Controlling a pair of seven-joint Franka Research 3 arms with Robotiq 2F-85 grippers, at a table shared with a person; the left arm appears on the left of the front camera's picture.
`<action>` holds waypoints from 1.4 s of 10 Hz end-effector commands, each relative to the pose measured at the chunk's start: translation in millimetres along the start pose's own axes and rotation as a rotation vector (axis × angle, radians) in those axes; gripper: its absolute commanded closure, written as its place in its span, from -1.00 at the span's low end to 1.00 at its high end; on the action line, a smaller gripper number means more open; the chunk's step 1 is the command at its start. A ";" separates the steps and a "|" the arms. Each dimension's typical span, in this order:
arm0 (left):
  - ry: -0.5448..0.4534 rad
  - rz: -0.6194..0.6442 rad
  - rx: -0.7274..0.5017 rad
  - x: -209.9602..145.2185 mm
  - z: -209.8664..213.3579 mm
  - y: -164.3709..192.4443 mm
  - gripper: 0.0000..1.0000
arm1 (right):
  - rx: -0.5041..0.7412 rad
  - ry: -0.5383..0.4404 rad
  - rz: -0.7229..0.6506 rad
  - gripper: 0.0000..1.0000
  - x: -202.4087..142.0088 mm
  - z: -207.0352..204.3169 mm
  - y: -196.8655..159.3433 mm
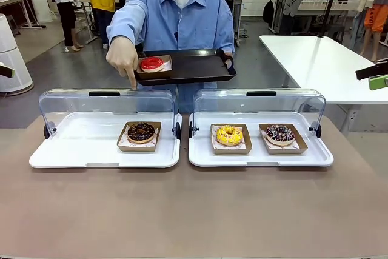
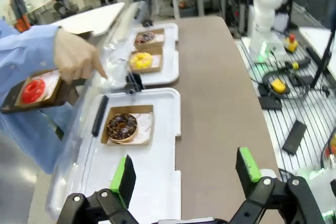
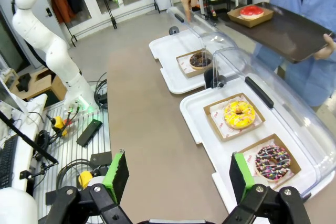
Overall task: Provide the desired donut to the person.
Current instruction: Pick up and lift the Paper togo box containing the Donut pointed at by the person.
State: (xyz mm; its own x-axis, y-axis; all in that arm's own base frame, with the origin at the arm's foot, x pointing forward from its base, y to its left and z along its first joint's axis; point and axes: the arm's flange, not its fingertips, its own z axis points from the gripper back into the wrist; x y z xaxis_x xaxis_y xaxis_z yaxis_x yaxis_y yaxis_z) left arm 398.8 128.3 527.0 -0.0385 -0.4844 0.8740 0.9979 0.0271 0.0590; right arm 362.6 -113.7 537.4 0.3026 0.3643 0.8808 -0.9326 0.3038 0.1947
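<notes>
**Q:** As the front view stands, what do you list?

**A:** Item: person (image 1: 182, 22) at the far side, one hand (image 1: 123, 57) pointing down, fingertip at the top edge of the raised lid (image 1: 109, 104) of the left tray (image 1: 73, 150).
Item: chocolate donut (image 1: 141, 131), in a paper box on that tray, just below the finger.
Item: right tray (image 1: 203, 156), lid also raised, with yellow donut (image 1: 229, 134) and sprinkled donut (image 1: 280, 133), each boxed, side by side.
Item: dark tray (image 1: 200, 68), held by the person, carrying red donut (image 1: 151, 63).

**Q:** And the left wrist view?

**A:** Item: my left gripper (image 2: 184, 156), jaws wide apart, nothing between them. One finger is over the near end of the left tray, the other over the table (image 2: 220, 103). The chocolate donut lies ahead, well apart from my pads.

**Q:** The right wrist view?

**A:** Item: my right gripper (image 3: 179, 155), jaws spread, empty, over the table beside the right tray. The sprinkled donut is nearest, the yellow donut next, and the chocolate donut farther off, below the pointing hand.
</notes>
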 end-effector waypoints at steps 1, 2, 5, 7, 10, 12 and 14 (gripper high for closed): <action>0.219 -0.079 -0.076 38.4 -17.1 -6.0 -1.00 | 0.005 -0.017 0.012 -1.00 1.2 -0.1 -0.4; 0.317 -0.120 -0.121 61.8 -33.0 5.4 -1.00 | 0.005 -0.017 0.012 -1.00 1.2 -0.1 -0.4; 0.588 -0.169 -0.157 101.7 -111.0 -4.8 -1.00 | 0.005 -0.017 0.012 -1.00 1.2 -0.1 -0.4; 0.761 -0.169 -0.231 111.4 -184.5 10.9 -1.00 | 0.005 -0.017 0.012 -1.00 1.2 -0.1 -0.4; 0.951 -0.169 -0.261 88.3 -287.5 14.0 -1.00 | 0.005 -0.017 0.012 -1.00 1.2 -0.1 -0.4; 1.019 -0.187 -0.198 67.0 -338.8 11.9 -1.00 | 0.005 -0.017 0.012 -1.00 1.2 -0.1 -0.4; 1.043 -0.234 -0.179 52.8 -364.7 20.1 -1.00 | 0.005 -0.017 0.012 -1.00 1.2 -0.1 -0.4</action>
State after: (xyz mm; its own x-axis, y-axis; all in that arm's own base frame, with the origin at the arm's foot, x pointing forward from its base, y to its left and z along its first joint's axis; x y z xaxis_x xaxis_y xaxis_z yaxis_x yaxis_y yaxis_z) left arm 430.3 -215.5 401.5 -0.2570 -0.9653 0.0470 0.9663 -0.2574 -0.0029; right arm 362.9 -113.0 537.9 0.3016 0.3663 0.8803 -0.9332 0.3028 0.1937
